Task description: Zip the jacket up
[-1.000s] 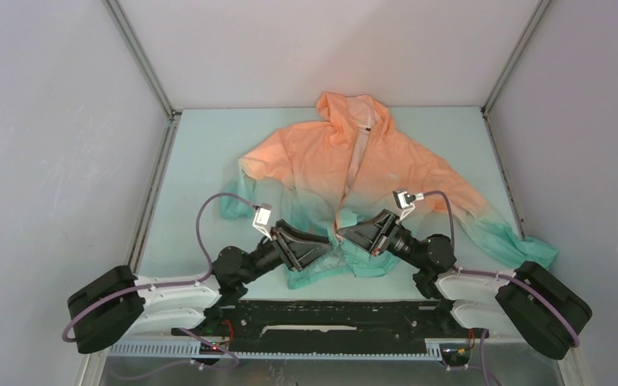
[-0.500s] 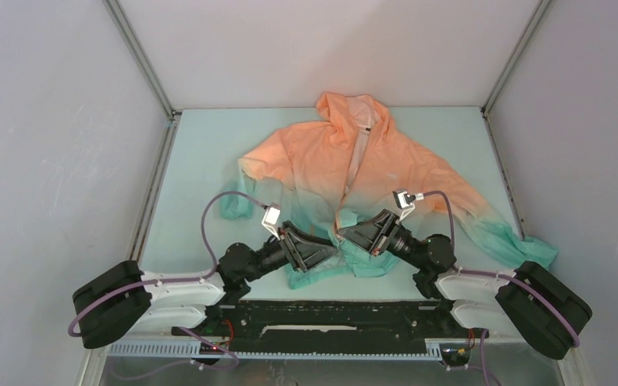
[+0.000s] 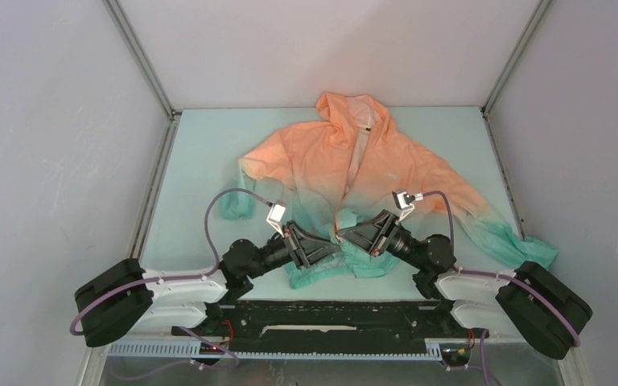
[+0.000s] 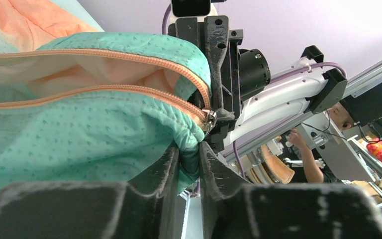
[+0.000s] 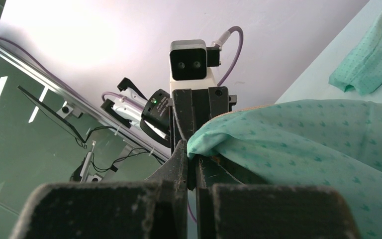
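The jacket (image 3: 346, 161) lies flat on the table, peach hood at the far end and teal hem by the arms, with its front open. My left gripper (image 3: 334, 244) and right gripper (image 3: 344, 233) meet at the middle of the hem. In the left wrist view my left gripper (image 4: 189, 157) is shut on a fold of teal hem (image 4: 79, 129) just below the orange zipper's metal slider (image 4: 210, 120). The two rows of orange teeth run apart to the left. In the right wrist view my right gripper (image 5: 191, 162) is shut on the teal hem edge (image 5: 303, 144).
The jacket's right sleeve (image 3: 523, 245) stretches toward the right wall and its left cuff (image 3: 233, 207) lies beyond my left arm. Grey walls with metal corner posts enclose the table (image 3: 201, 161). A black base rail (image 3: 330, 314) runs along the near edge.
My left arm has moved right toward the right gripper, bringing its part of the hem closer to the centre. The right arm has stayed in place.
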You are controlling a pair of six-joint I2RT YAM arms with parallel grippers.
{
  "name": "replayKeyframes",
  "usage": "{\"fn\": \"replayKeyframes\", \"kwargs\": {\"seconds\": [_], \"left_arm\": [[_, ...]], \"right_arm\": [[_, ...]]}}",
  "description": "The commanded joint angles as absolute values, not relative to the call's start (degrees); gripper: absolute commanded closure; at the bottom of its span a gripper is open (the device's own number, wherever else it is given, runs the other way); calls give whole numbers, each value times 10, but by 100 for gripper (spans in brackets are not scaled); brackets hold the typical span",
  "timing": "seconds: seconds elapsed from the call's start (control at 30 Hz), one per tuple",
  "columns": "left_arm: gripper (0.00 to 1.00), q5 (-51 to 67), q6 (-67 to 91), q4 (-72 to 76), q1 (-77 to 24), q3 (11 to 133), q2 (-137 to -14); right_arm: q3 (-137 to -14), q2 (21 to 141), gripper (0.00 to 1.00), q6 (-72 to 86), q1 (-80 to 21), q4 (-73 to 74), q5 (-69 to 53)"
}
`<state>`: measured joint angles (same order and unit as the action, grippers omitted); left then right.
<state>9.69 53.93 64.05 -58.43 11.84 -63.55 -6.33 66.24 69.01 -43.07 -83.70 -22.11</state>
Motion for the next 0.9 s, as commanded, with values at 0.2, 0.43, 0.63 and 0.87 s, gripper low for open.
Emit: {"fn": "replayKeyframes", "kwargs": {"seconds": [0.2, 0.43, 0.63, 0.87], "left_arm": [[100, 109, 462, 540, -589, 183, -612], [100, 111, 366, 408, -603, 204, -572], [100, 151, 299, 297, -604, 237, -555], [100, 203, 246, 183, -615, 294, -560]], "right_arm": [[-85, 677, 100, 697, -444, -870, -205], [-89, 691, 100, 709, -439, -870, -188], [-107, 710, 100, 714, -436, -870, -195], [-117, 733, 100, 718, -433, -870, -203]]}}
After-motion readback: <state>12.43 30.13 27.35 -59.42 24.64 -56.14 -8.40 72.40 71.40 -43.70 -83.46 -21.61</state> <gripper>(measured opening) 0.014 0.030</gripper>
